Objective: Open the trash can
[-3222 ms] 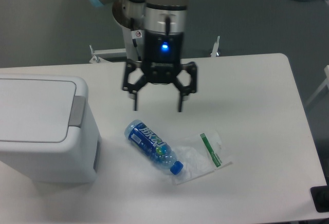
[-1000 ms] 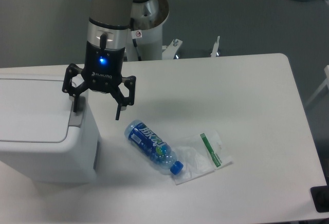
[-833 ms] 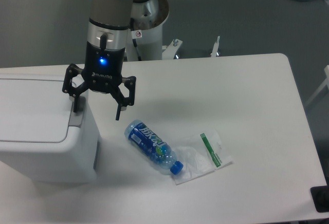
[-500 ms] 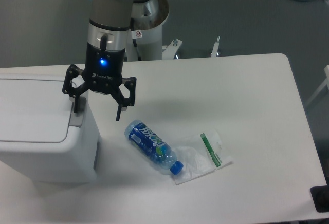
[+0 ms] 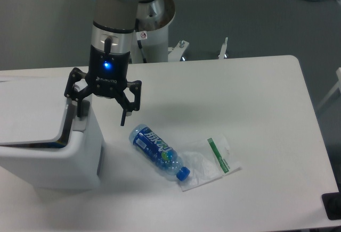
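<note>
The trash can (image 5: 53, 163) is a large white boxy bin at the table's left. Its flat white lid (image 5: 29, 109) stands slightly raised, with a dark gap along its right and front edges. My gripper (image 5: 101, 114) is open and points down over the bin's right edge. Its left finger (image 5: 80, 107) is at the grey latch tab (image 5: 81, 121), touching or just above it. Its right finger (image 5: 123, 118) hangs in the air to the right of the bin, holding nothing.
A blue plastic bottle (image 5: 157, 151) lies on its side right of the bin, its cap towards the front. A clear plastic bag with a green strip (image 5: 213, 157) lies beside it. The white table (image 5: 256, 99) ends at the right and front.
The gripper moved from the table's middle to the bin's right edge and stayed there. In the last half second the lid popped up, opening a dark gap.
</note>
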Controlling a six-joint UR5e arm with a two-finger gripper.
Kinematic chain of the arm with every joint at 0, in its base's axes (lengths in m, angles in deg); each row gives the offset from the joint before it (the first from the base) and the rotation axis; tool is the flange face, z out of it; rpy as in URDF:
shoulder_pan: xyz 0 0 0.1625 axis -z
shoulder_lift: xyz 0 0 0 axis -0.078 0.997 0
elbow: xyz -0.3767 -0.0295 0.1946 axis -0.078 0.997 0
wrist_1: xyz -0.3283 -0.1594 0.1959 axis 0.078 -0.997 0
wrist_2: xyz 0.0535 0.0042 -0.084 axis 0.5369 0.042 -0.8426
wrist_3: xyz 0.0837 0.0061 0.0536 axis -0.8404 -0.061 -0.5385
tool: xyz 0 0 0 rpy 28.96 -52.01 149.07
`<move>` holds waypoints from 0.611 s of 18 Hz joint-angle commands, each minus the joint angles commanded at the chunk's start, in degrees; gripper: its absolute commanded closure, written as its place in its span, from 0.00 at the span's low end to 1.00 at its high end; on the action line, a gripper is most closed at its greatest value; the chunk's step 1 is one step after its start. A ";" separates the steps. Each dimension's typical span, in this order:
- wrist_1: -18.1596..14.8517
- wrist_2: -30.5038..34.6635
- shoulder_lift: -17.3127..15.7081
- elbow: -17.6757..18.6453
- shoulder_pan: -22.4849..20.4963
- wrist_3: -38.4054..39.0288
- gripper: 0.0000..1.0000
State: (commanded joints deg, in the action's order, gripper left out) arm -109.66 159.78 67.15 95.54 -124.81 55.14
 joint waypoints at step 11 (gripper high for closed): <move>-0.18 0.18 -6.68 -2.99 -8.15 0.00 0.00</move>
State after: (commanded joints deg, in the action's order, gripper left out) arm -109.83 159.95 60.47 92.55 -132.97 55.14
